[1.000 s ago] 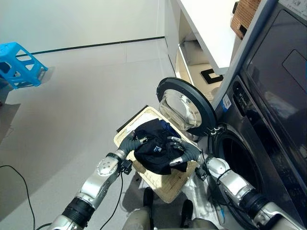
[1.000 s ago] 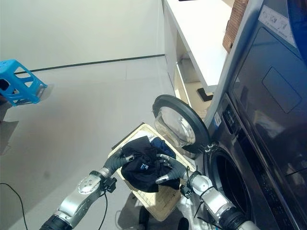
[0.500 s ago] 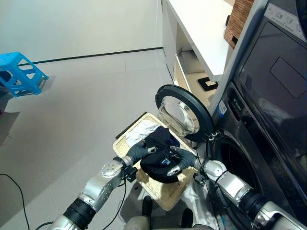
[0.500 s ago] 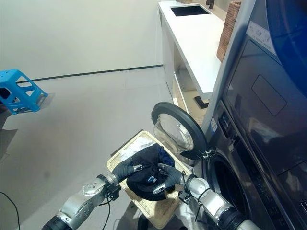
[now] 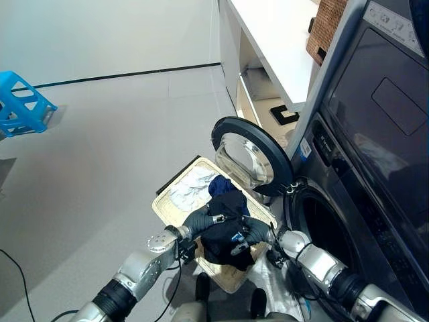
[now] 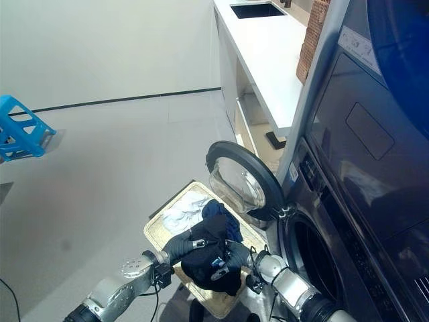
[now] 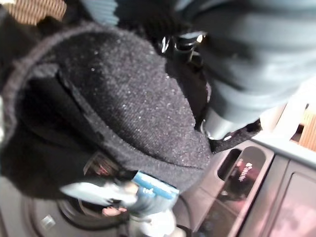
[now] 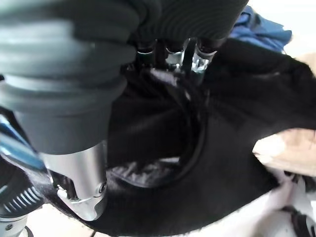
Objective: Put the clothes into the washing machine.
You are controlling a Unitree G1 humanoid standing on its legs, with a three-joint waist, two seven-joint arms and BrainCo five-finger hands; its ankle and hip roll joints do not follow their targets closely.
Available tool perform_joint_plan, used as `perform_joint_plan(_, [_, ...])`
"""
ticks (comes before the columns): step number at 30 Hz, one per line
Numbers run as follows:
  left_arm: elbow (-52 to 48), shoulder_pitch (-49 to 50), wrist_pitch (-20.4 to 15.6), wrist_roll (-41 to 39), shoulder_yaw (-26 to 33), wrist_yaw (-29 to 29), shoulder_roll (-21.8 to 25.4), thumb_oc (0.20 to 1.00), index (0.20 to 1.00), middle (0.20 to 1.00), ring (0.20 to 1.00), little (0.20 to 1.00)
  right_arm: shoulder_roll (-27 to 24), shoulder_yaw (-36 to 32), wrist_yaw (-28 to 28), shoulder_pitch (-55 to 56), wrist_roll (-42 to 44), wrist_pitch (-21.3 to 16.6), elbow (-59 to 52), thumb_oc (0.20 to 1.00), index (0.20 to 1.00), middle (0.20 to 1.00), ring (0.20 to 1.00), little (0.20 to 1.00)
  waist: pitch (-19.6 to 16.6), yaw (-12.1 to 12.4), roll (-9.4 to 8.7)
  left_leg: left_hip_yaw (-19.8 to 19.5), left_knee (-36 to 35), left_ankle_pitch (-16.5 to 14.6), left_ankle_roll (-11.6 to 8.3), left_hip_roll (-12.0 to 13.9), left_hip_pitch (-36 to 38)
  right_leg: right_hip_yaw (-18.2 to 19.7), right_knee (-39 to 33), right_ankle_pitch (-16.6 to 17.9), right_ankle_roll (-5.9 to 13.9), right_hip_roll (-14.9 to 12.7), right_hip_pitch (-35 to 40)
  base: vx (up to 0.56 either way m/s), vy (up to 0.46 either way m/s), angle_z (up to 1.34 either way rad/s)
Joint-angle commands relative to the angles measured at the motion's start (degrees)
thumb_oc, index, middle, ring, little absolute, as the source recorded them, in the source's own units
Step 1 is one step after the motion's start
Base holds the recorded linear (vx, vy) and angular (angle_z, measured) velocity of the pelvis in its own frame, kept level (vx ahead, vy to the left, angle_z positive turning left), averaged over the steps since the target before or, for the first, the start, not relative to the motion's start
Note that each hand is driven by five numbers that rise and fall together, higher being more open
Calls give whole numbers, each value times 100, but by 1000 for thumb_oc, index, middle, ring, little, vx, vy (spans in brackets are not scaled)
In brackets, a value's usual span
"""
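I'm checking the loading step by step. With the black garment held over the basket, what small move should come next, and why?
Probably carry the black garment sideways to the robot's right, toward the drum opening. The left hand grips it above the laundry basket, the right hand is still open at it, and the washer door stands open, so the way in looks free.

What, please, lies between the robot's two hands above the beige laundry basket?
A bunched black garment lies between the left hand and the right hand, the left gripping it and the right still open at it, over the beige laundry basket, as the left eye view shows.
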Motion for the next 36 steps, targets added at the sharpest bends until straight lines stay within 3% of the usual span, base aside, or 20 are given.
perform_joint_plan(1, [-363,-556,-189,-947,-239,-167,-645,200,200,200,200,200,478,332,-18,-339,329,34,-170,200,200,200,200,200,83,-36,-268,264,119,-736,128,-506,268,305,-35,33,356,-99,-171,-8,-28,-4])
perform_joint_plan(7, [-261,-472,-288,-1877,-298,-14,-884,200,200,200,200,200,673,300,-388,-433,528,112,55,200,200,200,200,200,229,-22,-288,325,109,-711,131,-498,159,327,-80,118,344,-75,-314,-31,-33,-6])
perform_joint_plan(12, [-146,-519,-474,-1851,-332,-95,-993,200,200,200,200,200,793,222,-596,-530,735,151,292,200,200,200,200,200,307,-17,-299,344,103,-698,127,-490,95,331,-80,144,337,-65,-388,-39,-29,-8])
perform_joint_plan(17, [-83,-578,-394,-1439,-460,-66,-1022,200,200,200,200,200,882,94,-781,-438,1042,22,494,200,200,200,200,200,359,-49,-305,367,110,-694,134,-479,59,347,-80,163,329,-43,-430,-8,-32,-2])
perform_joint_plan(18, [-33,-615,-381,-1192,-516,126,-1004,724,724,724,724,724,906,53,-843,-420,1189,-24,553,200,200,200,200,200,368,-60,-308,372,116,-689,133,-479,41,339,-79,169,332,-40,-444,-2,-48,-1])
perform_joint_plan(19, [17,-639,-353,-1055,-527,241,-996,1000,1000,1000,1000,1000,926,28,-879,-411,1275,-38,587,200,200,200,200,200,379,-66,-307,371,125,-688,134,-481,29,338,-67,166,332,-36,-455,-1,-43,-1])
perform_joint_plan(26, [353,-806,-504,214,-401,1067,-886,1000,1000,1000,1000,1000,1016,-256,-1071,-291,1939,-146,755,200,200,200,200,200,498,-124,-264,349,195,-678,139,-499,-65,367,-10,166,305,-8,-550,-3,-29,-4])
perform_joint_plan(27, [397,-856,-828,820,-263,1524,-778,1000,1000,1000,1000,1000,986,-388,-1027,-232,2179,-132,880,200,200,200,200,200,554,-131,-224,350,216,-666,130,-501,-116,363,-7,169,293,-10,-588,5,-26,-6])
perform_joint_plan(31, [554,-945,-1176,1476,-33,2335,-536,1000,1000,1000,1000,1000,837,-538,-906,-228,2193,-4,1125,200,200,200,200,200,656,-131,-160,324,248,-623,89,-496,-221,319,23,176,271,-17,-668,-3,-16,-5])
perform_joint_plan(34, [1039,-970,-1126,1658,224,3397,-425,1000,1000,1000,1000,1000,739,-688,-638,-288,2219,194,1611,200,200,200,200,200,759,-137,-102,347,217,-575,35,-483,-263,258,-8,208,279,-30,-720,0,0,0])
perform_joint_plan(36, [1246,-1001,-1194,1718,321,3694,-423,1000,1000,1000,1000,1000,739,-720,-548,-332,2228,189,1846,200,200,200,200,200,797,-136,-90,364,201,-557,20,-478,-295,244,-8,214,284,-39,-765,0,0,0])
